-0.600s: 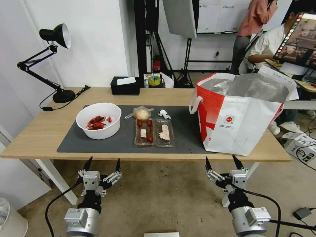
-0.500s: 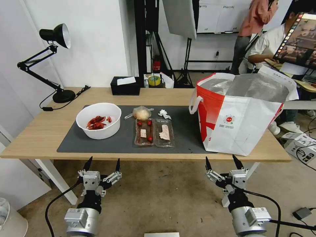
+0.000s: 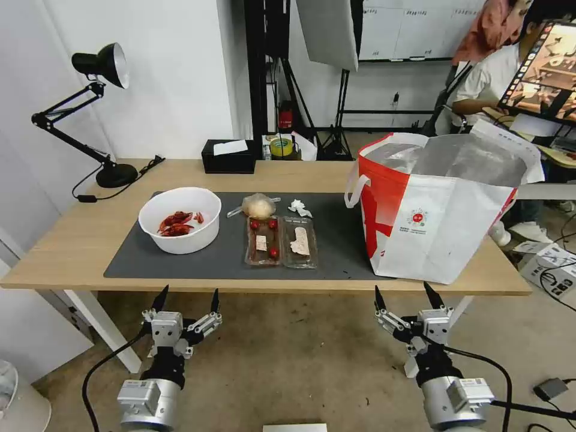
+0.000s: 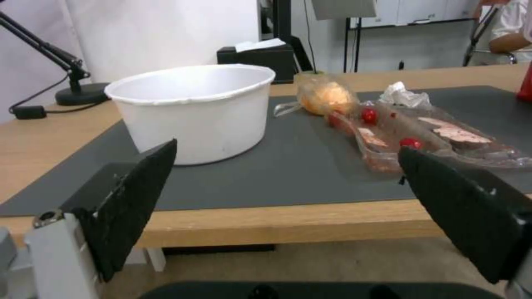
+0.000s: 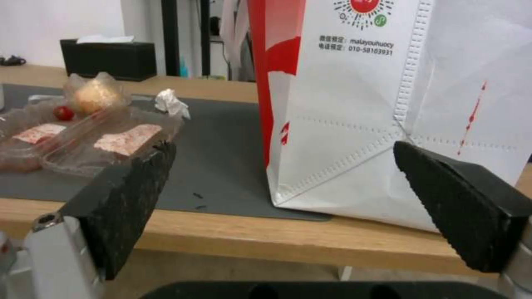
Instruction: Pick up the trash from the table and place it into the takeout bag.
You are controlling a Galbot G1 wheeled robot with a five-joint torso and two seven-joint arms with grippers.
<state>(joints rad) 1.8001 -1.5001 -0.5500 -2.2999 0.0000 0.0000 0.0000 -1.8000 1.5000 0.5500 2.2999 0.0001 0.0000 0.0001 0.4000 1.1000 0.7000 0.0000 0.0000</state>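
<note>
On the light-wood table point(image 3: 72, 252) a dark grey mat carries the trash: a white bowl point(image 3: 179, 219) point(image 4: 194, 110) of red shells, a clear clamshell tray point(image 3: 280, 241) point(image 4: 421, 139) point(image 5: 83, 143) with red bits, a clear bag with a yellowish lump point(image 3: 258, 206) point(image 4: 324, 93) point(image 5: 94, 95) and a crumpled tissue point(image 3: 299, 207) point(image 4: 403, 94) point(image 5: 172, 103). The takeout bag point(image 3: 444, 204) point(image 5: 388, 108) stands open at the table's right end. My left gripper point(image 3: 186, 298) point(image 4: 288, 166) and right gripper point(image 3: 404, 296) point(image 5: 285, 164) are held open just in front of the front edge, above table height, both empty.
A black tissue box point(image 3: 228, 156) point(image 4: 260, 56) point(image 5: 108, 58) sits at the table's back edge and a black desk lamp point(image 3: 99, 108) at the back left. Behind the table are stands, a monitor and seated people. The floor in front has a white bin at the left and an adapter with cables at the right.
Neither arm nor any table item has moved. A person in the room behind has shifted to the right.
</note>
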